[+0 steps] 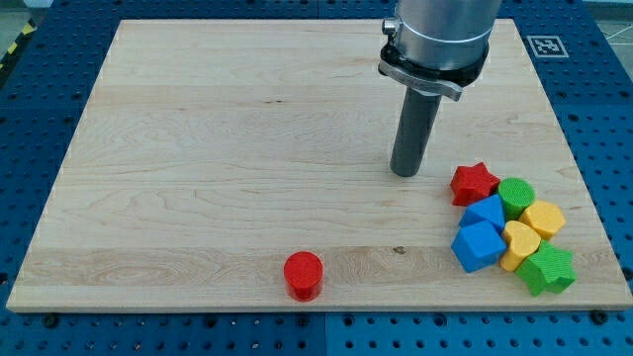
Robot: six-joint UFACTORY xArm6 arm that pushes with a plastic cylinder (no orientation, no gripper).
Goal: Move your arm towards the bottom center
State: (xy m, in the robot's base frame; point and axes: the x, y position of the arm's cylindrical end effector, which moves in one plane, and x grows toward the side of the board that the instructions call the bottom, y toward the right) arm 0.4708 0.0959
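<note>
My tip [405,173] rests on the wooden board [198,148], right of centre, a little to the left of and above the red star [474,183]. The star belongs to a cluster at the view's lower right: a green cylinder [515,195], two blue blocks [485,213] [478,246], a yellow hexagon [543,219], a yellow heart-like block [520,242] and a green star [547,269]. A red cylinder [303,275] stands alone near the bottom edge, left of and well below my tip. My tip touches no block.
The arm's grey body [440,35] hangs over the top right of the board. A blue perforated table [30,119] surrounds the board. A fiducial marker [546,45] lies by the top right corner.
</note>
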